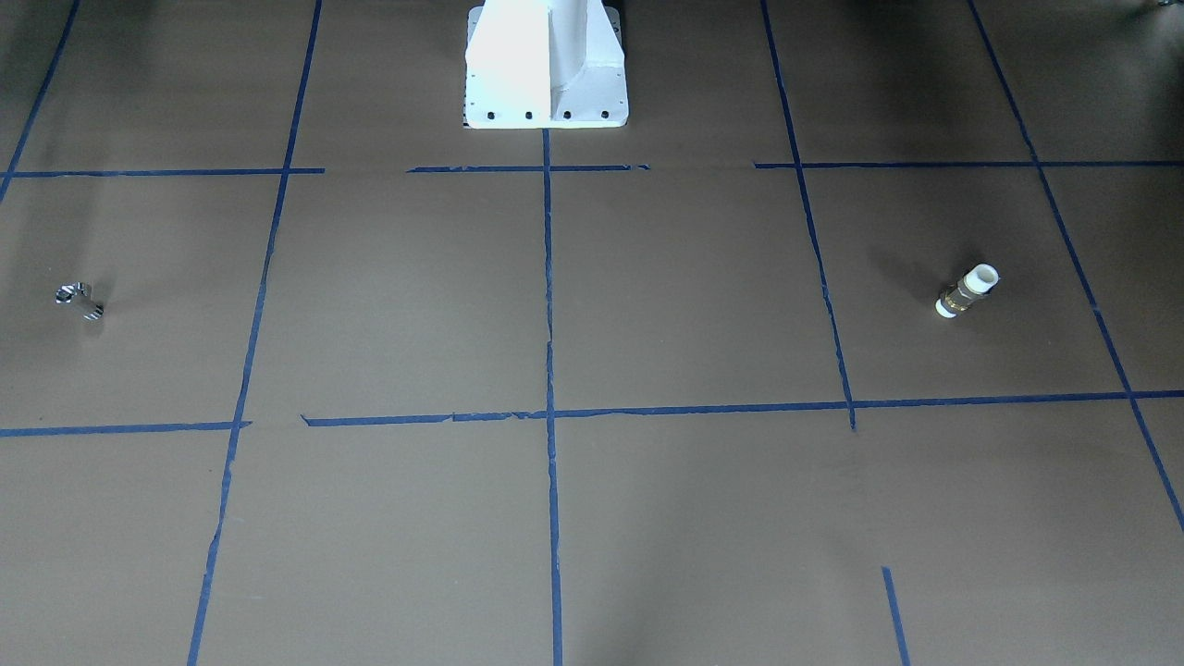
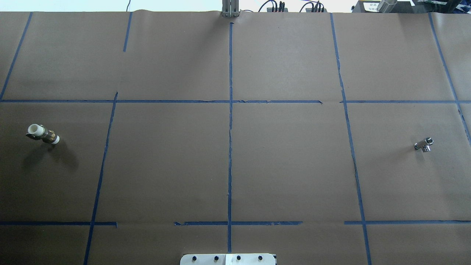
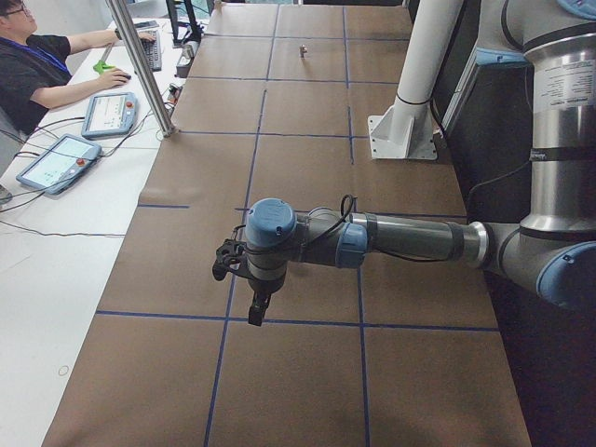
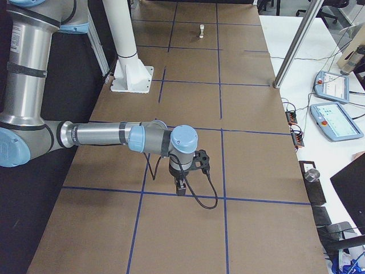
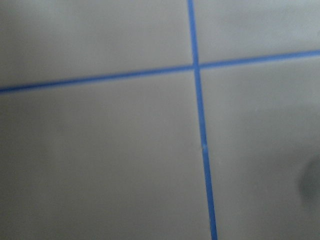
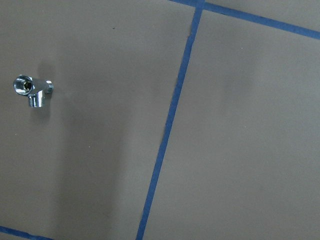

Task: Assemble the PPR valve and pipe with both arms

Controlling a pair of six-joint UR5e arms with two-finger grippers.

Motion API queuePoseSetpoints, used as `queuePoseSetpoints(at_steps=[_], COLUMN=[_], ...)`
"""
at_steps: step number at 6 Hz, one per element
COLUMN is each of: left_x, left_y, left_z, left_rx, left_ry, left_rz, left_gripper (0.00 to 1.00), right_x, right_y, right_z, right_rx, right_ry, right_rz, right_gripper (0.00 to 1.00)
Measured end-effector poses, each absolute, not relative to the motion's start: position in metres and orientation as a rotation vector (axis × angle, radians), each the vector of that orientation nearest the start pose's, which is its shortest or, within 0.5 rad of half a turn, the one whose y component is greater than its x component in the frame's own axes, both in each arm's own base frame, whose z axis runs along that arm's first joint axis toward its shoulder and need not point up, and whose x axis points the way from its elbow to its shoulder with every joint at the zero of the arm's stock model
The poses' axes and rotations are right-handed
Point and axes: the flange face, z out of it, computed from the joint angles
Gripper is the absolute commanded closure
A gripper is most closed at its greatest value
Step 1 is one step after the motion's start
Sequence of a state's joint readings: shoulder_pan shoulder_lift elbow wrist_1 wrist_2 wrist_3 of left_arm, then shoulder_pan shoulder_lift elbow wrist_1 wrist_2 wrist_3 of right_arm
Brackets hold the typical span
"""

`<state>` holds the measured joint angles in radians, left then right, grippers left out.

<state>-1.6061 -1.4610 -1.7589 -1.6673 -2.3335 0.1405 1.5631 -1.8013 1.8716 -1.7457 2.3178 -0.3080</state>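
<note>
The PPR valve [image 1: 967, 291], white ends with a brass middle, lies on the brown paper at the robot's far left [image 2: 43, 134] and shows far off in the exterior right view [image 4: 202, 31]. The pipe [image 1: 79, 301], a small chrome piece, lies at the far right [image 2: 424, 144], far off in the exterior left view [image 3: 302, 51] and at the upper left of the right wrist view [image 6: 32, 90]. My left gripper [image 3: 253, 307] and right gripper [image 4: 181, 187] hang above the table, pointing down. They show only in the side views, so I cannot tell if they are open or shut.
Blue tape lines divide the brown paper. The white robot base [image 1: 546, 65] stands at the table's middle edge [image 2: 228, 259]. An operator [image 3: 37, 65] sits at a side desk with tablets [image 3: 58, 160]. Metal posts [image 3: 140, 65] [image 4: 296, 45] stand along the far edge.
</note>
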Motion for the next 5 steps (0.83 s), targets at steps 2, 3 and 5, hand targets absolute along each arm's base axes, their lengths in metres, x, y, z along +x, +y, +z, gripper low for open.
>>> queuePoseSetpoints(at_steps=[2, 3, 5], left_x=[-0.002, 0.045, 0.131], left_y=[-0.466, -0.467, -0.461], left_z=[0.577, 0.56, 0.538], left_rx=[0.21, 0.185, 0.162], left_ry=[0.799, 0.816, 0.824], left_rz=[0.142, 0.09, 0.022], left_gripper=[0.0, 0.0, 0.0], right_x=[0.063, 0.063, 0.061], right_y=[-0.386, -0.386, -0.386], right_z=[0.631, 0.631, 0.63], right_rx=[0.014, 0.014, 0.016], right_ry=[-0.756, -0.757, -0.774], right_rz=[-0.261, -0.261, -0.258], right_gripper=[0.0, 0.0, 0.0])
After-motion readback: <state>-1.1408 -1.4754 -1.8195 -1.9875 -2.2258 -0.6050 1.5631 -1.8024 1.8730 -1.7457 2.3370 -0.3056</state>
